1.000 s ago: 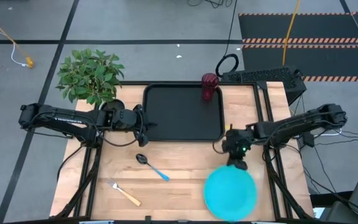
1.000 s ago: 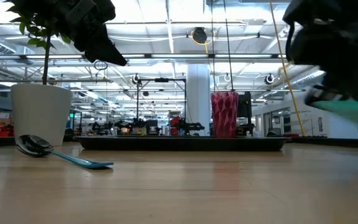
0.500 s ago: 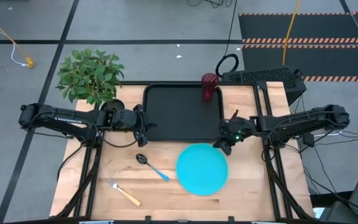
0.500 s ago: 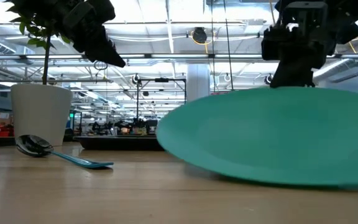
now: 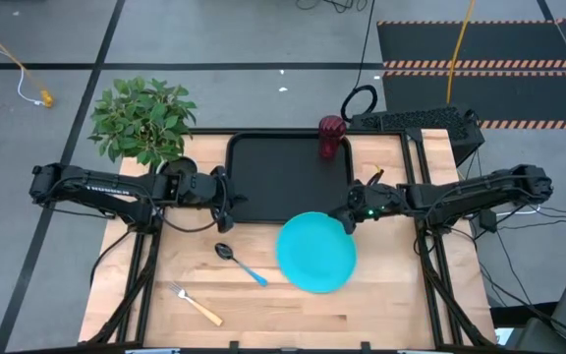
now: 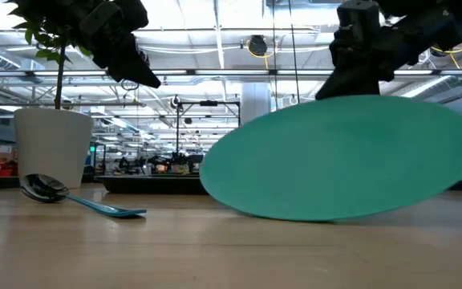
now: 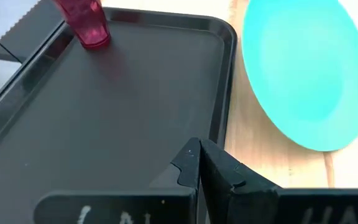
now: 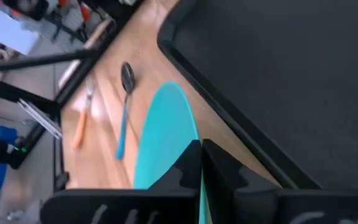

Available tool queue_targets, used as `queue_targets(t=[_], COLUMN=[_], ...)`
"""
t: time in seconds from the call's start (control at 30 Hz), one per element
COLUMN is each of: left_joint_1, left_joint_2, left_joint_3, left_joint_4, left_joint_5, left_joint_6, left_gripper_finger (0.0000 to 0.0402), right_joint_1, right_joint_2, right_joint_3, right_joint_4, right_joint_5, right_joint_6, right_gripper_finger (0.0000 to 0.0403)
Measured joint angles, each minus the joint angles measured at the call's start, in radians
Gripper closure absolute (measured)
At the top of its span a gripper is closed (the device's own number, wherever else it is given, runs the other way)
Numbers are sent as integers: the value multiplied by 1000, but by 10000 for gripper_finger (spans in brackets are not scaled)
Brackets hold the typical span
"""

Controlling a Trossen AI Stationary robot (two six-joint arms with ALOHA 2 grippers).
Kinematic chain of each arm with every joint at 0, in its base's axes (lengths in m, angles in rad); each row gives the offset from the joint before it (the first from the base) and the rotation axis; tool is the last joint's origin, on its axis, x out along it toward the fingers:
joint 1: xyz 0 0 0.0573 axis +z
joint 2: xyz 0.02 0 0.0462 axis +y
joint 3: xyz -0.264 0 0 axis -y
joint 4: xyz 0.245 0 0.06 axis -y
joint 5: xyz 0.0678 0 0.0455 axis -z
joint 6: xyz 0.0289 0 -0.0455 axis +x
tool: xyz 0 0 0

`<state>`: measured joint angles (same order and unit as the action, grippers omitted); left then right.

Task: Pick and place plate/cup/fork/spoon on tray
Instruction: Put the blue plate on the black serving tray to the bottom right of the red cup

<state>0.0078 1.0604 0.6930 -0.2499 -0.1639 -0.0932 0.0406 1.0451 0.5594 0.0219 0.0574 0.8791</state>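
The turquoise plate [image 5: 315, 253] hangs tilted just near of the black tray [image 5: 288, 177], held by my right gripper [image 5: 348, 218], which is shut on it. It looms large in the low view [image 6: 343, 156]. My left gripper [image 5: 226, 197] is shut and empty, hovering at the tray's left rim [image 7: 166, 106]. The dark red cup [image 5: 332, 136] stands upright in the tray's far right corner [image 7: 84, 22]. The blue-handled spoon [image 5: 241, 264] and the orange-handled fork [image 5: 197, 304] lie flat on the wood at the near left. My right gripper pinches the plate's rim [image 5: 342, 226] between its two fingers, on the plate's far right side. The fingers come slanting down from the table's right. The plate shows edge-on in the wrist view [image 8: 166, 134]. It is tilted, its held side high; whether its low edge touches the table I cannot tell.
A potted green plant [image 5: 143, 120] stands at the table's far left corner. A keyboard [image 5: 416, 120] lies beyond the far right corner. Bare wood [image 5: 411, 305] lies at the near right.
My right gripper has gone from the near right toward the table's left and far edge, up to the tray's near right corner, turning as it went. The plate has swung with it from the near right corner to the table's middle and tipped up.
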Motion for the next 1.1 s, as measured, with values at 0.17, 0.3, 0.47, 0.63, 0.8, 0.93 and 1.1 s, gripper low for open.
queue_targets(t=[0.17, 0.3, 0.47, 0.63, 0.8, 0.93, 1.1], left_joint_1=[-6, -13, -20, -21, -26, -32, -32], left_joint_2=[0, 0, 0, 0, 0, 0, 0], left_joint_3=[0, 0, 0, 0, 0, 0, 0], left_joint_4=[12, 14, 16, 17, 17, 17, 16], left_joint_5=[8, 10, 10, 10, 9, 9, 8], left_joint_6=[-43, -48, -76, -98, -124, -122, -122], left_gripper_finger=[392, 392, 392, 392, 392, 392, 392], right_joint_1=[1, 0, 8, 7, -16, -44, -46], right_joint_2=[0, 0, 0, 0, -9, -23, -45], right_joint_3=[0, 0, -59, -191, -321, -346, -324], right_joint_4=[26, -6, 106, 480, 735, 740, 733], right_joint_5=[24, 146, 189, 325, 307, 113, -138], right_joint_6=[-14, 30, 80, 183, 151, -66, -296], right_gripper_finger=[402, 402, 402, 402, 403, 403, 401])
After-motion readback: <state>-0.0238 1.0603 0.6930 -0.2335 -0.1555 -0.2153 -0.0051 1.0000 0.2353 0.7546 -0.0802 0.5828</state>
